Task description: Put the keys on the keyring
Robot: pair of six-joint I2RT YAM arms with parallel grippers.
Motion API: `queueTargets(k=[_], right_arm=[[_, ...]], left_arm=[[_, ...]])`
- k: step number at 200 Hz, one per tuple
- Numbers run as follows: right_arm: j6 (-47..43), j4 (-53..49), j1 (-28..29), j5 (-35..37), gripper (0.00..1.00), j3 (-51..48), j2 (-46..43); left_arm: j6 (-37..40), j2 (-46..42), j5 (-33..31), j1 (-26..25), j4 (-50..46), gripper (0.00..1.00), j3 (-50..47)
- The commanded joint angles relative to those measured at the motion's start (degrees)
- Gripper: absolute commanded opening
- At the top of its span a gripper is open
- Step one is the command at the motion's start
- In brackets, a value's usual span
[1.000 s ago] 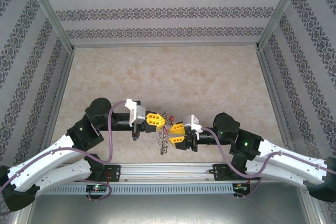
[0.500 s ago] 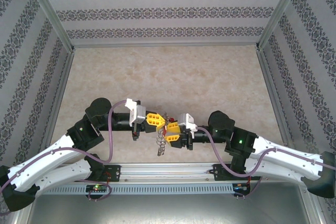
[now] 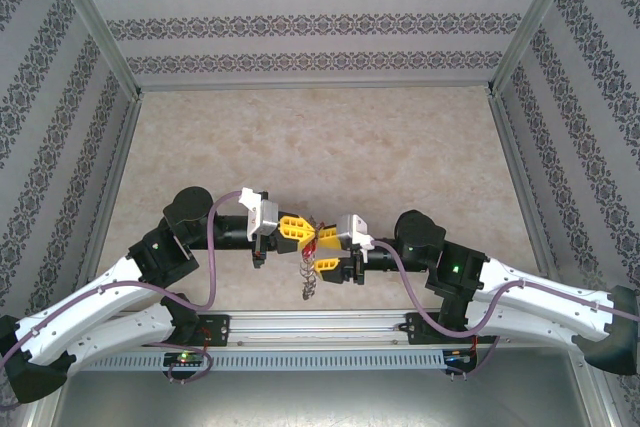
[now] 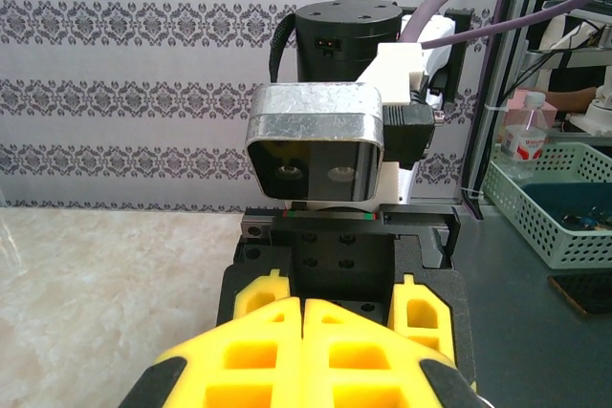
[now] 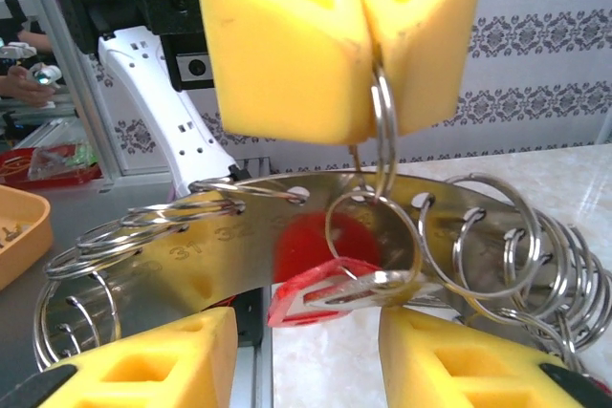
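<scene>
Keyring [image 5: 239,226]: curved metal band strung with many split rings, held in air between both arms, over near edge of surface [image 3: 320,147]. Right wrist view: left gripper [image 5: 371,126] pressed together, pinching one small split ring; right gripper [image 5: 306,355] spread, below band. Keys [image 5: 325,298]: red head at band's middle, blurred. Stamped "31", "32" legible; other numbers unreadable. Top view: keyring a small tangle, detail too small. Right-hand rings cut off.

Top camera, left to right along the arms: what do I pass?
left arm elbow → left wrist camera → left hand → right hand → right wrist camera → right arm elbow. The keyring and key overlap the hands, so they are left out.
</scene>
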Motion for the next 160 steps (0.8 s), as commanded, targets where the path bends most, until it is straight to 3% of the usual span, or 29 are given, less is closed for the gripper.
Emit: queueTargets(k=[1, 97, 119, 160], right_arm=[[-0.6, 2.0, 0.6, 2.2, 0.44, 1.8, -0.3], [-1.1, 1.7, 0.6, 7.0, 0.49, 2.5, 0.1], [-1.1, 2.1, 0.6, 6.7, 0.42, 2.7, 0.7], [-1.4, 0.9, 0.6, 7.4, 0.21, 2.5, -0.2]], left_arm=[[-0.6, -0.7, 1.5, 0.8, 5.0, 0.0, -0.3], [-1.2, -0.9, 1.8, 0.9, 5.8, 0.0, -0.5], [-1.2, -0.9, 1.8, 0.9, 5.7, 0.0, -0.5], [-1.0, -1.5, 1.5, 1.1, 5.2, 0.0, -0.5]])
